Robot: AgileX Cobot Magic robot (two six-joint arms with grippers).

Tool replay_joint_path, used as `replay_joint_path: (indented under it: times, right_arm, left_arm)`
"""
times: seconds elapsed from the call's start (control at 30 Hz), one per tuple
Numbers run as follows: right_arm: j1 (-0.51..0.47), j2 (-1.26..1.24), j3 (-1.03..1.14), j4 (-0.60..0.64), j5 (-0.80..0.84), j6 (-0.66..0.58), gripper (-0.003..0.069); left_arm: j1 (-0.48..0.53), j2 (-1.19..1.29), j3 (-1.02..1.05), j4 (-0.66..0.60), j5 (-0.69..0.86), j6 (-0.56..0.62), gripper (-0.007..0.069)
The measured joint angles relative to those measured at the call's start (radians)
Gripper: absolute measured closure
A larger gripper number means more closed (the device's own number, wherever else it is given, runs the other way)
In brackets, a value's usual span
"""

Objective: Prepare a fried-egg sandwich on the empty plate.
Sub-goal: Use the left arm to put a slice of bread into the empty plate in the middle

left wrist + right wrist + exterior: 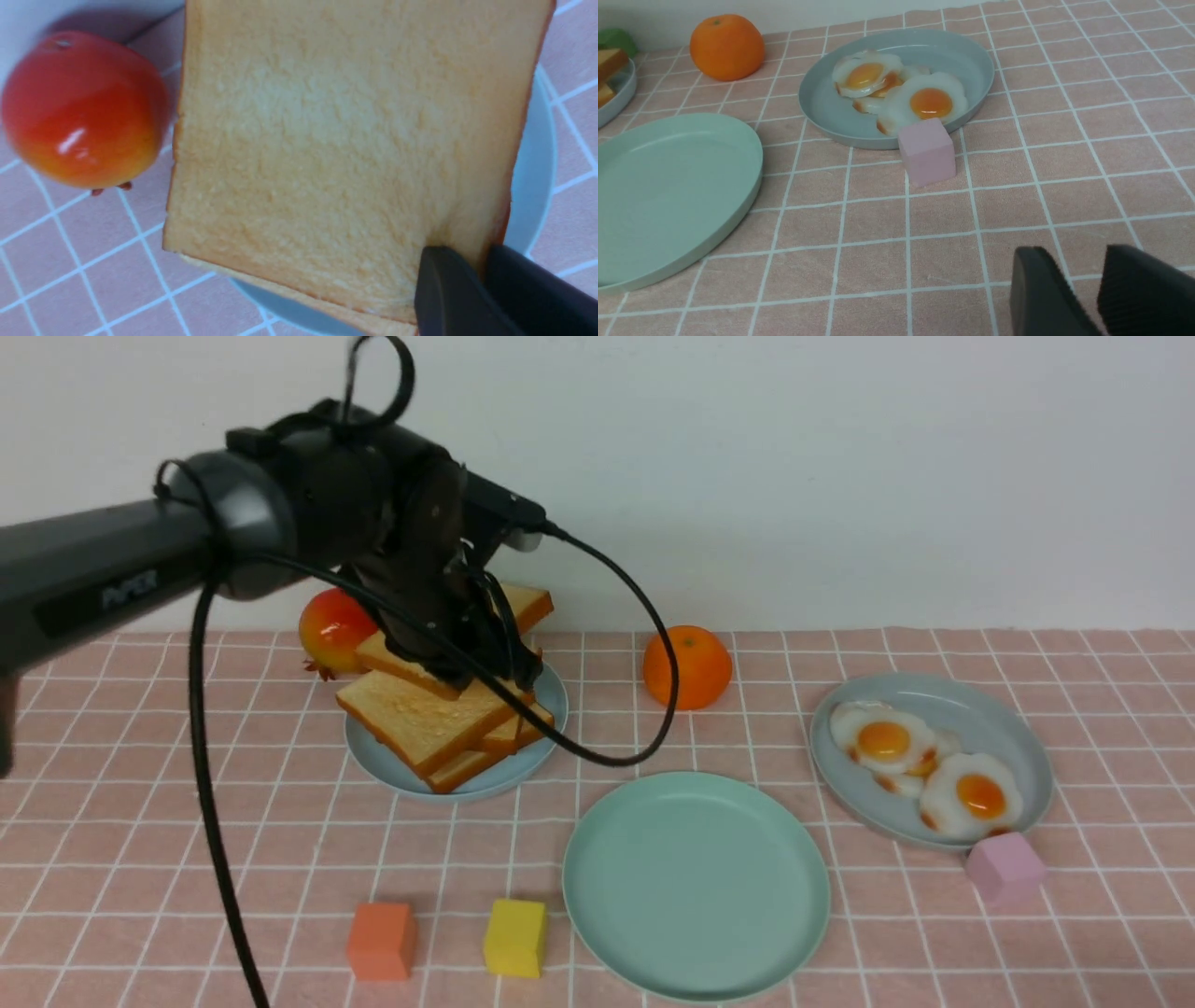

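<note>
Up at the frame's centre-left, the toast slice (523, 604) is pinched at its corner by the left gripper (467, 653) above the toast stack (425, 723), while the right gripper (1087, 289) hovers partly open, holding nothing, and the mint-green plate (695, 887) sits bottom-centre.

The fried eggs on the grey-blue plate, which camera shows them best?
The right wrist view: the fried eggs sit close and sharp, overlapping on the grey-blue plate behind a pink cube. The front view shows them farther off and smaller. The left wrist view shows none, mostly toast.
</note>
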Motion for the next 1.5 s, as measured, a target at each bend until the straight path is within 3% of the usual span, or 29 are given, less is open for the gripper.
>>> replay_joint_path:
  times: [0.37,0.53,0.77,0.87,1.5]
  right_arm:
    - [0.0,0.0,0.0,0.0,0.0,0.0,0.0419]
    - [0.0,0.0,0.0,0.0,0.0,0.0,0.0419]
    - [0.0,0.0,0.0,0.0,0.0,0.0,0.0419]
    - [0.0,0.0,0.0,0.0,0.0,0.0,0.0419]
    - [0.0,0.0,0.0,0.0,0.0,0.0,0.0419]
  left_arm:
    - [-0.005,-0.113,0.017,-0.065,0.098,-0.001,0.0522]
    - [-0.103,-0.232,0.141,-0.069,0.115,-0.022,0.0538]
    - [-0.369,-0.269,0.33,-0.037,0.05,-0.05,0.0538]
    - [-0.427,-0.247,0.337,-0.019,0.003,-0.051,0.0538]
    - [-0.437,-0.134,0.337,-0.077,-0.143,-0.029,0.0539]
